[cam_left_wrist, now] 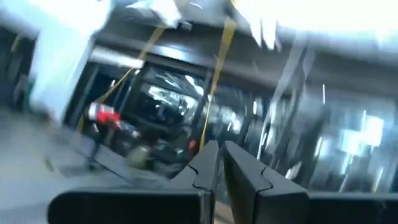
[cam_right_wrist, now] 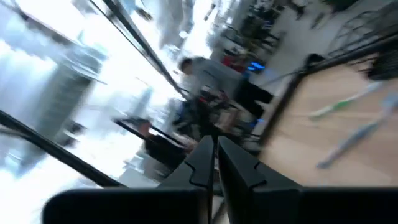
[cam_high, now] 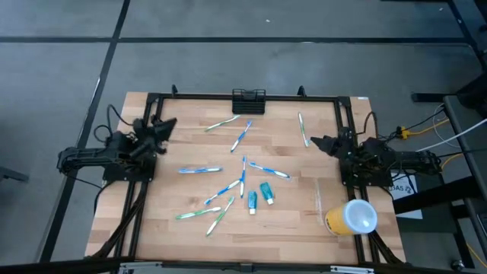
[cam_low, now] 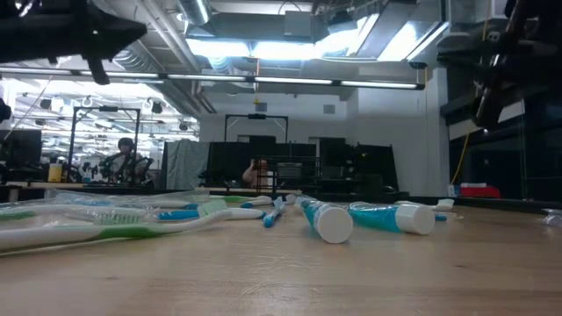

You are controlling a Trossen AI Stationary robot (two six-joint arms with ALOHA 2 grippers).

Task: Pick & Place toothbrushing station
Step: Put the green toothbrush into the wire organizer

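Toothbrushing station (cam_high: 249, 100), the small black wire-mesh holder, sits at the middle of the far edge of the wooden tabletop (cam_high: 297, 205), seen from above. Toothbrushes (cam_high: 241, 136) lie scattered across the middle of the boards, with two small teal tubes (cam_high: 266, 192) among them and a yellow cup with a white lid (cam_high: 351, 217) standing upright near the right front corner. The left hand (cam_high: 169, 122) is at the left edge of the tabletop and the right hand (cam_high: 313, 140) at the right edge, both well apart from the holder, both empty. From tabletop height, a green-and-white toothbrush (cam_low: 105, 226) lies close in front, the teal tubes (cam_low: 369, 218) lie a little farther back, and a person (cam_low: 123, 158) sits at a desk in the room behind. Past the left wrist, the left hand's fingers (cam_left_wrist: 208, 169) are closed together on nothing. Past the right wrist, the right hand's fingers (cam_right_wrist: 202, 158) are likewise pressed shut and empty, with the tabletop and a green toothbrush (cam_right_wrist: 339, 106) off to one side.
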